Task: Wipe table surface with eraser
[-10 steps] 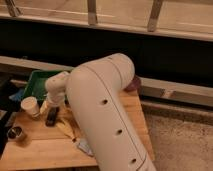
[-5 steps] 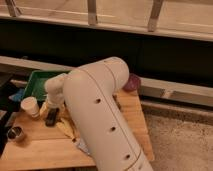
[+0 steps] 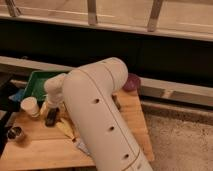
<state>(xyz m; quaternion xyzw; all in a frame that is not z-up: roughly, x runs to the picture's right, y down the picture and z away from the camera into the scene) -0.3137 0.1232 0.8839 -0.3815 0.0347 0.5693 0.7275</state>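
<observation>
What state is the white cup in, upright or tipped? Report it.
Upright: white cup stands mouth up on the table surface; the gripper hangs beside it, at the eraser.

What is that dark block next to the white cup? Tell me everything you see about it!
The eraser is a flat, dark grey-black block, longer than it is wide, and it looks dull rather than shiny. It lies flat on the light wooden table surface, just right of the white cup and in front of the green tray. The gripper, at the end of the big white arm, hangs right over its far end and hides part of it. Whether they touch cannot be told.
</observation>
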